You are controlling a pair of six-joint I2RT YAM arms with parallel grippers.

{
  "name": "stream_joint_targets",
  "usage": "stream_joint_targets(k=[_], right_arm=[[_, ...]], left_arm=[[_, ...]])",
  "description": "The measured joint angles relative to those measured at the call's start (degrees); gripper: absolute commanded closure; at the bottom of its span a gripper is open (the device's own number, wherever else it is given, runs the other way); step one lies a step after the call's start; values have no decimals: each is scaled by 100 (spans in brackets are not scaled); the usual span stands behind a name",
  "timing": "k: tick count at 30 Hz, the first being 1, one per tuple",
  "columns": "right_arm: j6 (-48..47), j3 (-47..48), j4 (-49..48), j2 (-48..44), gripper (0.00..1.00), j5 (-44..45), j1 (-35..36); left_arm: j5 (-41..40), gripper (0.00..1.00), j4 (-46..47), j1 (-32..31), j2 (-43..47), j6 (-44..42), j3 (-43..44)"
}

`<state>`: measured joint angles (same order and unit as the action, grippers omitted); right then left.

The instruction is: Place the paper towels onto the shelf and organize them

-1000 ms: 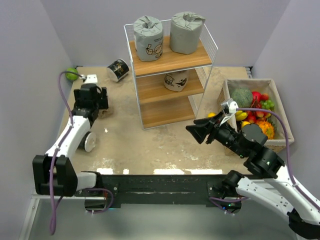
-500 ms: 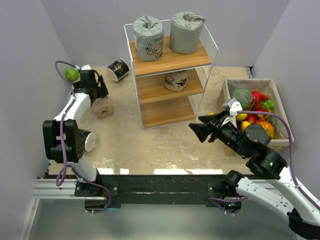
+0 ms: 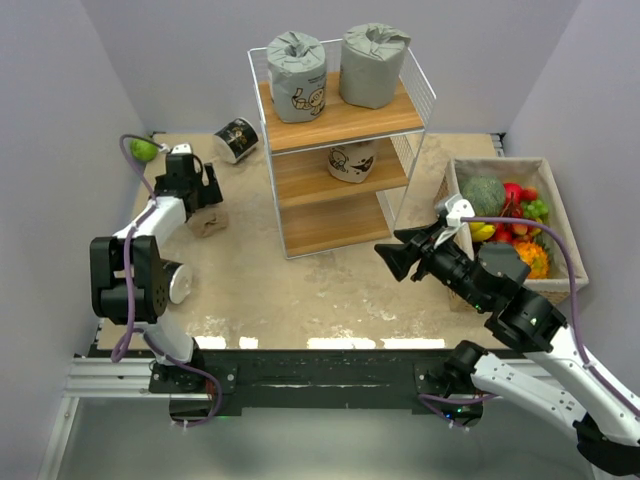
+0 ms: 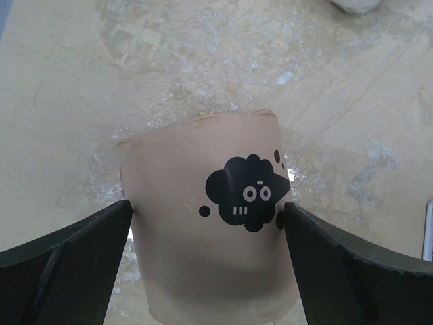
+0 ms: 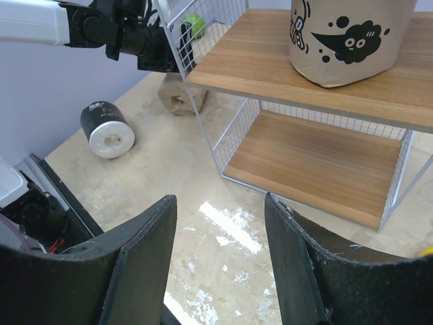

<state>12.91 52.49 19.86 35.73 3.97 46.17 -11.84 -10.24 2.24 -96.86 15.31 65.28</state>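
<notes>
The shelf (image 3: 340, 120) stands at the back centre. Two grey rolls (image 3: 297, 62) (image 3: 373, 65) stand on its top board, and a beige printed roll (image 3: 352, 160) stands on the middle board, also in the right wrist view (image 5: 342, 37). A second beige roll (image 3: 207, 222) lies on the table at the left. My left gripper (image 3: 203, 200) is open and straddles it, with the roll (image 4: 210, 223) between the fingertips (image 4: 81, 250). One black roll (image 3: 237, 139) lies left of the shelf and another (image 3: 180, 283) lies near the left arm. My right gripper (image 3: 385, 257) is open and empty before the shelf.
A green fruit (image 3: 143, 149) sits in the back left corner. A woven basket (image 3: 560, 288) of fruit stands at the right, beside my right arm. The lowest shelf board (image 5: 318, 162) is bare. The walls close in on both sides.
My left gripper swung out to the back left, then came back down over the beige roll on the table. My right gripper shifted slightly and stays open.
</notes>
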Motion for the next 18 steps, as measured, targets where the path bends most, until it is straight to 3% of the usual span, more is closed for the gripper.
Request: stream_joint_targets(k=[7,14,18], right_arm=[[4,0,7,-11,43,0,0],[68,-2,186,188,46,140,0],[166,0,282,304,48,155,0]], left_arm=[[157,9,286,-101,120,-98,-282],[313,21,-22,-485,782,120,-772],[203,22,-155,-605,1156,387,-1102]])
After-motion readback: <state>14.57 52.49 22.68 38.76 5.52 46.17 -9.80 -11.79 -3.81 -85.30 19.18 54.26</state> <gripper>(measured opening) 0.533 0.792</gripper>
